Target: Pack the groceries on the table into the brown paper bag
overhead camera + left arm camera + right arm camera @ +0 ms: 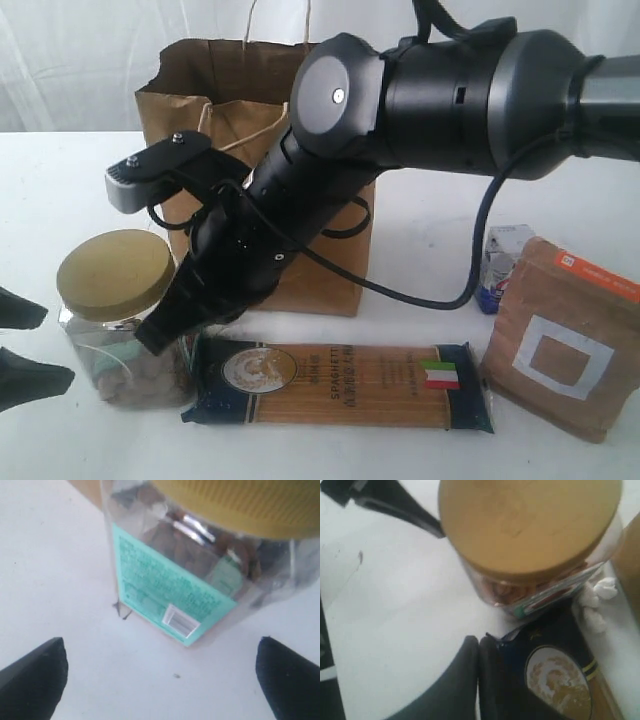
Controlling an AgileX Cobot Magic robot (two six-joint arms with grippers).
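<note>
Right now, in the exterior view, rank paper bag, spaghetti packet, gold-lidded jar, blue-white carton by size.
1. brown paper bag, partly hidden.
2. spaghetti packet and gold-lidded jar, too close to rank.
3. blue-white carton.

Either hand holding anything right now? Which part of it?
Nothing is held. The left hand is open, short of the gold-lidded jar. The right hand is shut and empty, its tips at a corner of the spaghetti packet, beside the jar.
</note>
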